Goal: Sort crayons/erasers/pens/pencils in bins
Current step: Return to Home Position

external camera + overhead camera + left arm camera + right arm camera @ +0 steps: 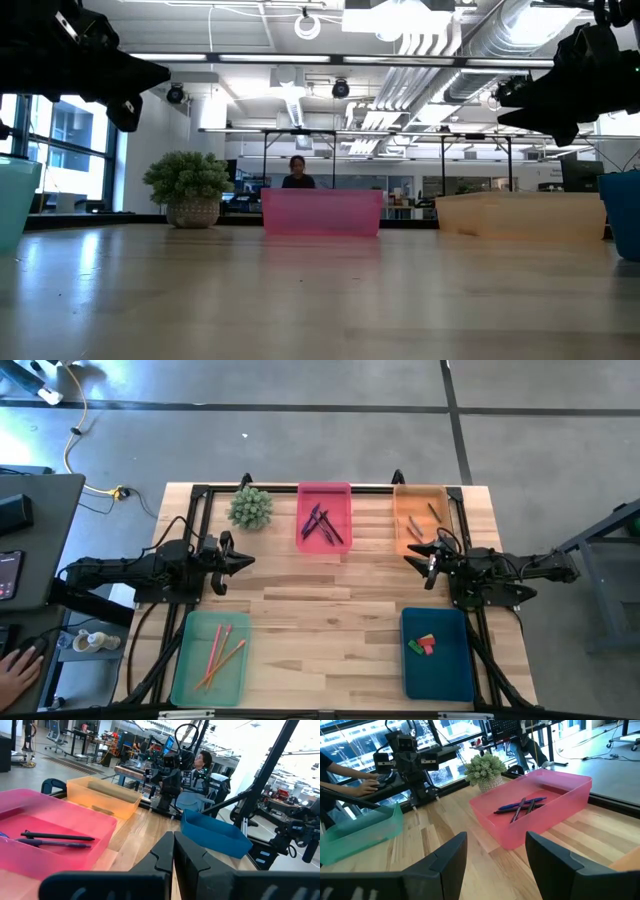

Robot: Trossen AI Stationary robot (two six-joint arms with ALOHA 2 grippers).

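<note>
Across the counter point(320, 610), the green bin point(190, 635) held the pencils point(222, 653) (likely light and stiff; best pinched mid-shaft); the pink bin point(340, 500), probably slick pens point(325, 525); the orange bin point(410, 500), likely brittle crayons point(435, 512); the blue bin point(440, 675), grippy-looking erasers point(424, 645); the left hand point(247, 560) hung closed, the right hand point(412, 556) open, both empty.

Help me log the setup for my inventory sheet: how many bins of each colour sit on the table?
Pale green bin: 1
Pink bin: 1
Orange bin: 1
Dark blue bin: 1
Total: 4
</note>
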